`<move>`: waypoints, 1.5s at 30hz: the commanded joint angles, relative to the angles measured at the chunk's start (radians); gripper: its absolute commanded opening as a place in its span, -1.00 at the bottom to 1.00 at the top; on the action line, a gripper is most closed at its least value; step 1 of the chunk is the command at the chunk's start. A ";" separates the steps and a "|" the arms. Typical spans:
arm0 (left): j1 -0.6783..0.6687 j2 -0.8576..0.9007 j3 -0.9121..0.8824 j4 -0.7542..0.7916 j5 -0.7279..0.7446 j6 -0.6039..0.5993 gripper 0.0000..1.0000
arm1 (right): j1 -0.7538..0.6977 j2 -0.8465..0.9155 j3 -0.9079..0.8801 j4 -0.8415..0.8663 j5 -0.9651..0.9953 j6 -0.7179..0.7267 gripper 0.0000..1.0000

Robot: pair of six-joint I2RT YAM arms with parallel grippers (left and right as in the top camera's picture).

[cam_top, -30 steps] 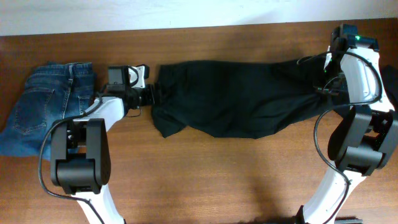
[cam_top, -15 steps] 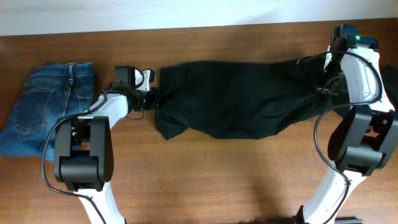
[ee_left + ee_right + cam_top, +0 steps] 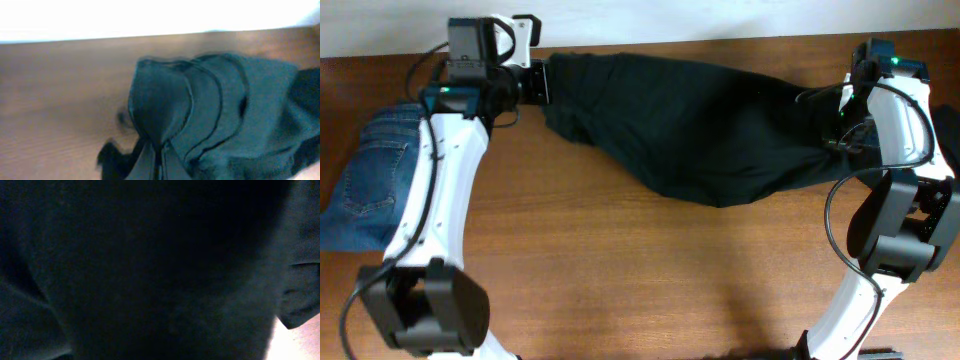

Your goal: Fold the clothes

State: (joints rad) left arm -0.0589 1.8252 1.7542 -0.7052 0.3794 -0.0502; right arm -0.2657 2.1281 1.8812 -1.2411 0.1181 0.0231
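Note:
The clothes in play are black trousers, stretched across the far half of the wooden table. My left gripper is shut on their left end near the table's far edge. In the left wrist view its fingers pinch a bunched, seamed fold of the black fabric, held above the wood. My right gripper is at the trousers' right end, shut on the cloth. Black fabric fills the right wrist view and hides its fingers.
Folded blue jeans lie at the left side of the table, partly under my left arm. A dark cloth shows at the right edge. A white wall runs along the far edge.
My left gripper closed on the trousers' left end, then swung back and to the left. The cloth's left end rose and pulled out longer. The right arm stayed still.

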 commanded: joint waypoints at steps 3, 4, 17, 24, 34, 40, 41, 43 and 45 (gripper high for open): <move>0.011 0.013 -0.006 -0.242 -0.177 0.022 -0.89 | -0.010 -0.029 0.014 0.003 0.027 0.012 -0.92; 0.011 0.013 -0.006 -0.283 -0.181 0.022 -0.89 | -0.010 -0.028 0.014 0.003 0.027 0.012 -0.92; 0.011 0.013 -0.006 -0.424 -0.354 0.022 -0.85 | -0.017 -0.029 0.014 -0.014 0.042 -0.016 -0.90; 0.011 0.013 -0.006 -0.414 -0.353 0.021 -0.85 | -0.016 -0.031 0.016 -0.014 -0.040 -0.044 -0.90; 0.009 0.013 -0.006 -0.399 -0.305 0.022 -0.76 | -0.017 -0.046 0.047 -0.008 -0.020 -0.040 -0.47; 0.005 0.013 -0.006 -0.376 -0.305 0.022 -0.75 | -0.016 -0.050 0.174 -0.048 -0.047 -0.041 -0.38; 0.004 0.013 -0.006 -0.377 -0.305 0.022 -0.75 | -0.016 -0.050 0.185 -0.053 -0.047 -0.041 -0.38; 0.003 0.013 -0.006 -0.377 -0.305 0.022 -0.75 | -0.016 -0.050 0.188 -0.053 -0.047 -0.041 -0.36; 0.003 0.013 -0.006 -0.377 -0.305 0.022 -0.75 | -0.016 -0.044 0.184 -0.053 -0.047 -0.040 -0.35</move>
State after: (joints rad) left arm -0.0525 1.8431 1.7443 -1.0843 0.0563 -0.0444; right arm -0.2745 2.1132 2.0480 -1.2873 0.0841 -0.0196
